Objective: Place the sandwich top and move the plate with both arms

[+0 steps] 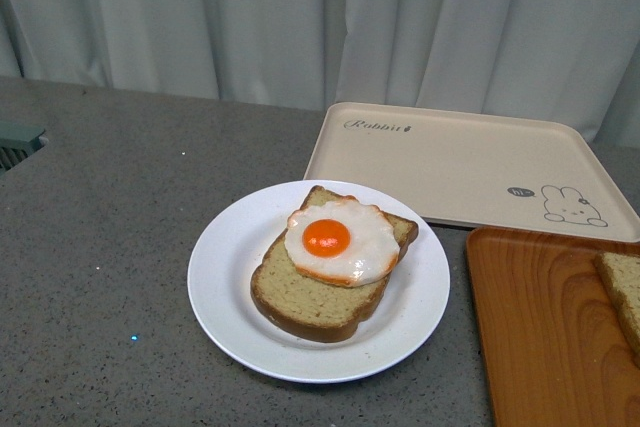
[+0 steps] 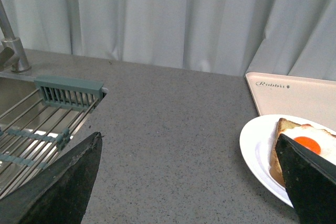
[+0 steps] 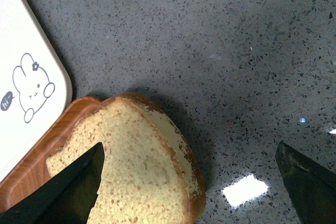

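The white plate sits mid-counter and holds a bread slice with a fried egg. The sandwich top lies on the orange wood-grain tray at the right edge. In the right wrist view the sandwich top overhangs the tray corner. My right gripper is open above it, one finger over the slice, the other over bare counter. My left gripper is open over the counter beside the plate. Neither arm shows in the front view.
A beige rabbit tray lies behind the plate and touches the orange tray. A sink with a grey-green rack and a faucet lies left of the plate. White curtains hang behind the grey speckled counter.
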Robot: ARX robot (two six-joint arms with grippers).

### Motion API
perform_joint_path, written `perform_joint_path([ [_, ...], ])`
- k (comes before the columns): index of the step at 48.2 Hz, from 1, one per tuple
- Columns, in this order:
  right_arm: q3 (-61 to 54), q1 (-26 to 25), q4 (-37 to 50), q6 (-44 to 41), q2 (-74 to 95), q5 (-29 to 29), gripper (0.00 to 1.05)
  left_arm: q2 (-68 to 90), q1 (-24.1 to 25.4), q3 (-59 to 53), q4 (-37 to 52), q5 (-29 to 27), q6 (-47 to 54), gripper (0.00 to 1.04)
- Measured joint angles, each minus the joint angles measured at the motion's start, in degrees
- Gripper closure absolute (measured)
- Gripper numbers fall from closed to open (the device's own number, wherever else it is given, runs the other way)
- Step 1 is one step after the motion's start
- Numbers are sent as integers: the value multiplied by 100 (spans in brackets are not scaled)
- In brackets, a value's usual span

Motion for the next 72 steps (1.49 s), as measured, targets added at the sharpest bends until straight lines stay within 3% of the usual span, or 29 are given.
perform_joint_path([
  [23, 136, 339, 367, -142, 542, -83, 9, 0, 0, 0, 0, 0, 0, 6],
  [72, 133, 501, 564, -234, 857, -225, 9, 0, 0, 0, 0, 0, 0, 6],
])
